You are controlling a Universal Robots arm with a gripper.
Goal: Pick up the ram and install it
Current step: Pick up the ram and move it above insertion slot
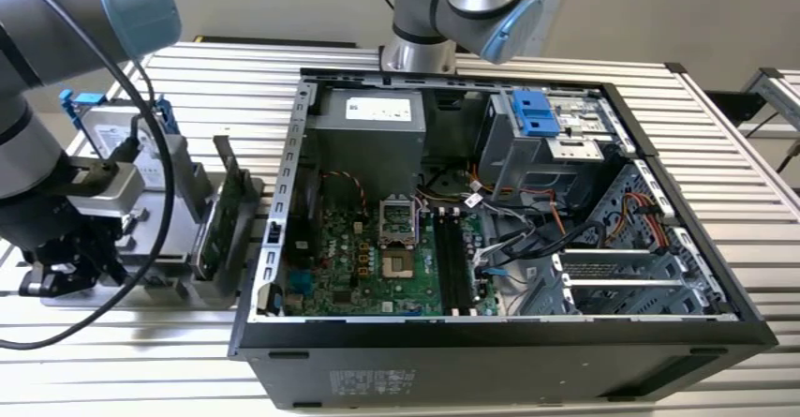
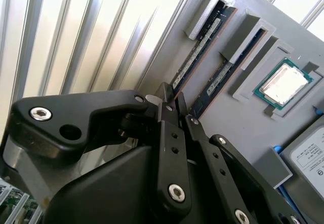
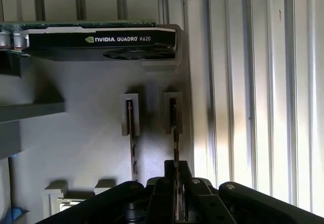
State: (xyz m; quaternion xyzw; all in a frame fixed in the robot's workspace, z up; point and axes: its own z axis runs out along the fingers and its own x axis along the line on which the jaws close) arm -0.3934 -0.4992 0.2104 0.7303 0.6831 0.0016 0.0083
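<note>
1. Two memory sticks stand on edge in slots of a grey holder (image 3: 91, 133): the ram (image 3: 174, 128), nearest the slatted worktop (image 3: 253, 82), and a second stick (image 3: 131, 133) just beside it
2. In both wrist views the hand (image 3: 175, 183) is clamped on the ram's near end, a finger on each face
3. A graphics card (image 3: 101, 39) and a processor (image 2: 283, 85) sit in the same holder
4. The open computer case (image 1: 500, 342) lies toward the exterior view's right of the holder

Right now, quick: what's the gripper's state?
Gripper: closed on the ram, which stands in its grey holder.
</note>
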